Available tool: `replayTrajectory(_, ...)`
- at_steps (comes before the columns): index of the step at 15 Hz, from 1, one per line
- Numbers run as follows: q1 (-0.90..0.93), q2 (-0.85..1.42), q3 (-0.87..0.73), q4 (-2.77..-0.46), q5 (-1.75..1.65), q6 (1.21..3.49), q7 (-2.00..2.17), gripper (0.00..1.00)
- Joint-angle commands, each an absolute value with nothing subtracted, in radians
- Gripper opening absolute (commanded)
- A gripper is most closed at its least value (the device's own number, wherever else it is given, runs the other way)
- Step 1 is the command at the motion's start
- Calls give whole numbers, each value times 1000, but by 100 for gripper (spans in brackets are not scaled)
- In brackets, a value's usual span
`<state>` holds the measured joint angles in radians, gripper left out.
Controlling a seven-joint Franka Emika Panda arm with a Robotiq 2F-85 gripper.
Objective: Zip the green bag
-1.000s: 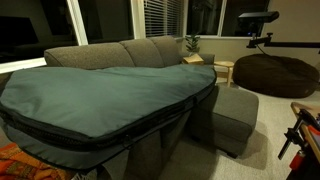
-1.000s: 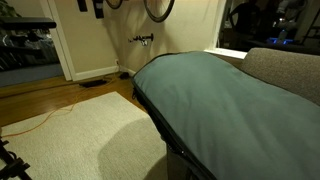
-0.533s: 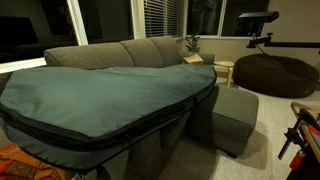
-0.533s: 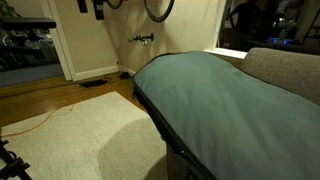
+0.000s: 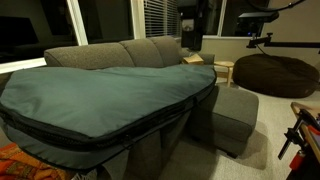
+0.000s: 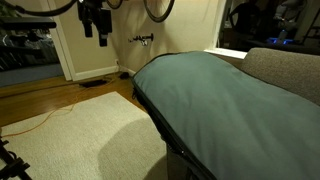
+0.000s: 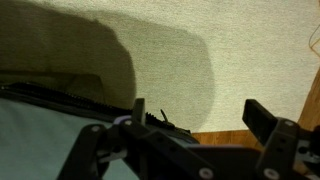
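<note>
The bag [image 5: 100, 95] is lying flat on the sofa [image 5: 150, 50], overhanging its front edge. In an exterior view, an ottoman [image 5: 235, 115] is sitting just right of the bag, with a beanbag [image 5: 275, 72] farther back. My claw [image 6: 97, 22] is hanging high above the rug [image 6: 80, 135], which is lying beside the bag.

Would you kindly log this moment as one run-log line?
large padded teal-green fabric bag: lying on grey fabric sofa | claw: open, aloft, not touching bag
</note>
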<state>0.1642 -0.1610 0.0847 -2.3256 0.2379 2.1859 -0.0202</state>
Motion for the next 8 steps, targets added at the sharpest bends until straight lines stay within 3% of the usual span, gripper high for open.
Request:
replayTrajectory(1, 150, -101, 89, -2319, 264, 2211, -30, 100)
replayTrajectory(8, 157, 5, 112, -2321, 315, 2285, -17, 100)
